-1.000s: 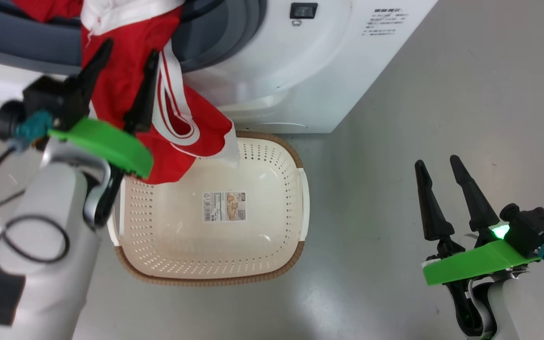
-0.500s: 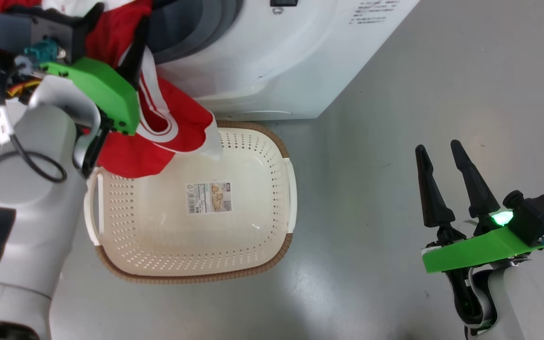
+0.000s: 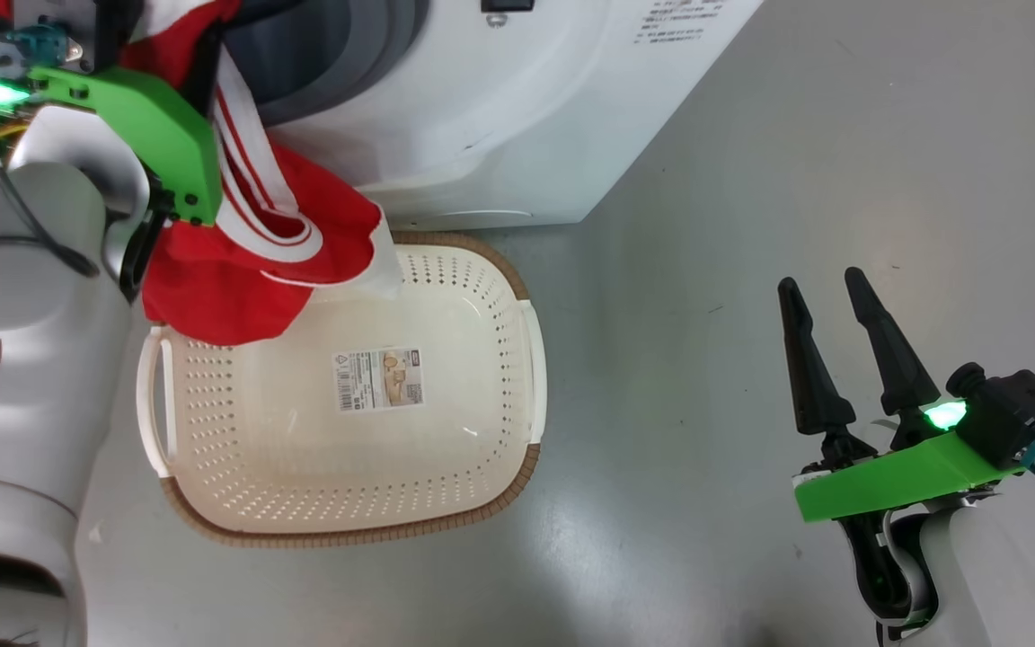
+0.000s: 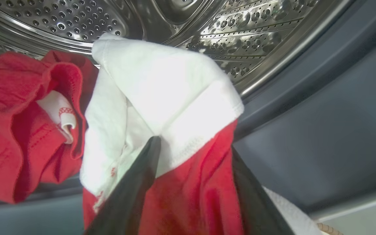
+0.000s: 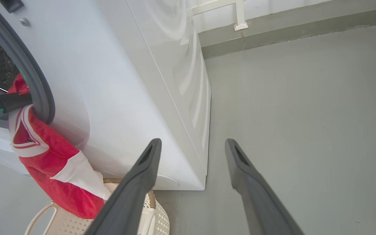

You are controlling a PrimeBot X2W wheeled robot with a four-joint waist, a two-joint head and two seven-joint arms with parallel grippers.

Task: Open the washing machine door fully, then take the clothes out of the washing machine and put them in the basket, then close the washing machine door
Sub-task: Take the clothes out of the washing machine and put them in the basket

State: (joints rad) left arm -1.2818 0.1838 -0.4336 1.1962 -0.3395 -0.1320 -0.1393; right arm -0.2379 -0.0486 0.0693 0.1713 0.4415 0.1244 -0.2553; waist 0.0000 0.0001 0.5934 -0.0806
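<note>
big white boxy front-loading washing machine (image 3: pixel 499 135): the landmark; mouth open, grey-blue rubber gasket (image 4: pixel 321 114) ringing a perforated steel drum (image 4: pixel 240 32).
cream perforated plastic basket with brown woven-look rim (image 3: pixel 347 537): on the smooth grey floor (image 3: pixel 706 270) just beside the machine's front base, below the mouth; nothing lies on its bottom, where a paper label sticker (image 3: pixel 380 379) shows.
bright red soft garment with white stripes and trim (image 3: pixel 239 279): spilling out of the machine's mouth over the gasket lip; lower end reaches the basket corner nearest the machine, touching or not cannot be told.
second red garment (image 4: pixel 11 130): inside the machine, bunched at the drum's front edge, beside the first.
left gripper (image 4: pixel 194 156): at the machine's mouth, two dark fingers closing on a gathered fold where the white band meets the red cloth.
right gripper (image 3: pixel 820 280): well apart from the machine's side, over bare floor, fingers spread, nothing between them.
handling, judged: light, limp, no stiffness; will drape, swing and trail, may snag on the gasket lip or drag its neighbour out.
hold, judged: a thick gathered fold or seamed band bites better than a single layer; lift clear of the lip before lowering away from the machine.
</note>
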